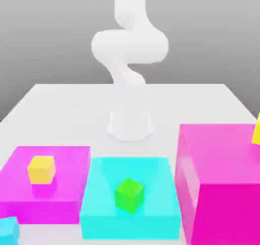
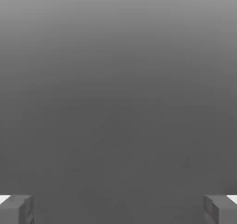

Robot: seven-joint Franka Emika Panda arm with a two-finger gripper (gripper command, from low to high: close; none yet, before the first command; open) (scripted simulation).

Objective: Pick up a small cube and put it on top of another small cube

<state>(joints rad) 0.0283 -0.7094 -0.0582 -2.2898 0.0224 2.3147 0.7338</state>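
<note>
While carrying nothing in the open gripper, probably keeps it wide to straddle the small cyan cube, ungrasped at the exterior view's lower left. Likely needs the bright yellow cube, far right there, as base.

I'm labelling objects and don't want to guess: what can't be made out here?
- Cyan cube: cut off by the exterior view's left and bottom edges.
- Bright yellow object: cut off by the right edge; full shape unclear.
- Big pink block: right side cut off there too.
</note>
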